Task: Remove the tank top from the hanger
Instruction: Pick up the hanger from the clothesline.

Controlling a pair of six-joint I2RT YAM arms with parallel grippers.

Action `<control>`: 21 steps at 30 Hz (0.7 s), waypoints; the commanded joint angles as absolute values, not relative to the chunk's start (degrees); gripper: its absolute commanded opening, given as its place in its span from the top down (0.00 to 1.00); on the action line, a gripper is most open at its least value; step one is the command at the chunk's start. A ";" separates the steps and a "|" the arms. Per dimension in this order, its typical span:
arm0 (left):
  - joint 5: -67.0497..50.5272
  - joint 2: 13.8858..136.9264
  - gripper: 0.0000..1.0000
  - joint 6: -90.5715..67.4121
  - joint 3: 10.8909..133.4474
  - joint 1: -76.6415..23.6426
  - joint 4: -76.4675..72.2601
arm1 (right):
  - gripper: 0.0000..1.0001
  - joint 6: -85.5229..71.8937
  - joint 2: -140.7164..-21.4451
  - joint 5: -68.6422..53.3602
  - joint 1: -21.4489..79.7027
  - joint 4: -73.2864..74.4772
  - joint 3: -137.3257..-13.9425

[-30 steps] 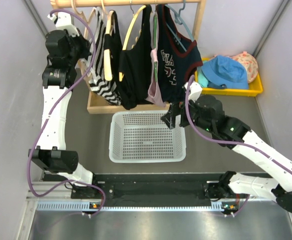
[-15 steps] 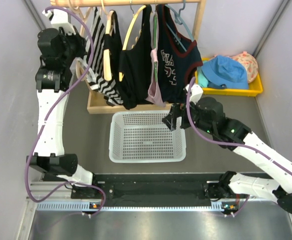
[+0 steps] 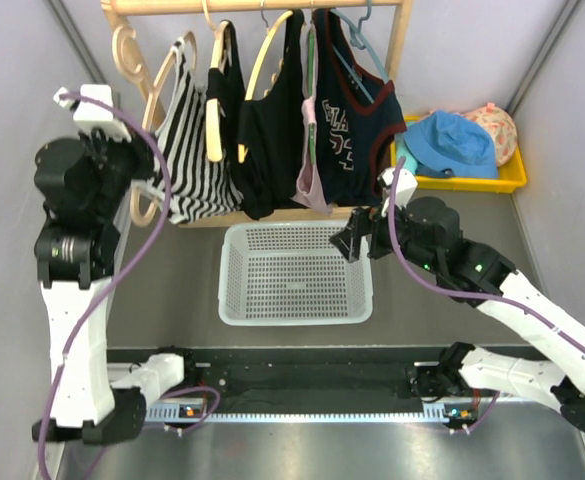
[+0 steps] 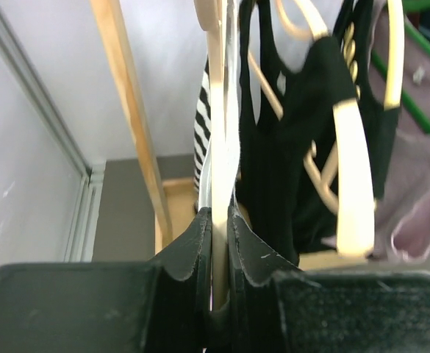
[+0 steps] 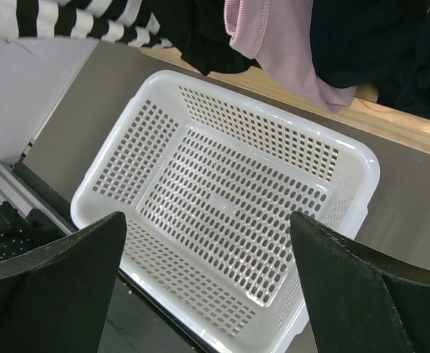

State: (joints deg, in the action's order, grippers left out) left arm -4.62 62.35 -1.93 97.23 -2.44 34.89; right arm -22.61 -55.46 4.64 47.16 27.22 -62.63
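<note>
— Left gripper [image 4: 218, 220] first: pinched tight on the thin edge of the wooden hanger [image 4: 216, 73], seen edge-on from the wrist. And the striped tank top [image 3: 187, 150]?

— Strung on that same hanger, out at the left end of the rail [image 3: 242, 6], hem lying against the nearest black top [image 3: 227, 110]. Not off yet.

— Which step, then?

— Looks like drawing the hanger out to the left, away from the other clothes. Cannot tell about the hook: clear of the rail or just tucked under its end.

— Next?

— Probably calls for a second grip. Hold the hanger steady, bring the right gripper [image 3: 357, 240] across, take the fabric low down, and pull to slide the straps off the hanger's ends. Worth minding a snagged strap, or dragging that black top along.

— Right side ready?

— Spread wide and holding nothing. Hovering over the back right corner of the white basket [image 3: 297, 315], well apart from the stripes. Quite a reach across.

— And the arms?

— Left: reared up tall by the left wall, forearm near upright, wrist turned in toward the rail. Right: stretched low and forward from its base, wrist tipped down at the basket.
</note>
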 commanded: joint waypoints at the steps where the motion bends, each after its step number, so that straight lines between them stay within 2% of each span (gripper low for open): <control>1: -3.95 55.82 1.00 -0.97 96.32 -2.46 34.28 | 0.08 -22.06 -53.62 5.27 48.08 26.54 -64.69; 5: -5.71 54.67 1.00 -1.23 102.82 -2.46 33.93 | 0.08 -22.32 -53.70 4.40 48.08 26.46 -64.51; 13: -18.17 57.74 1.00 -1.93 120.02 -2.37 26.37 | 0.07 -22.59 -53.00 3.08 48.08 25.40 -63.02; 16: -23.35 59.24 1.00 -1.41 123.91 -2.29 24.44 | 0.07 -22.59 -53.00 3.16 48.08 25.31 -62.84; 21: -25.05 60.73 1.00 -0.97 129.02 -1.93 23.55 | 0.07 -22.50 -53.00 3.34 48.08 25.22 -62.67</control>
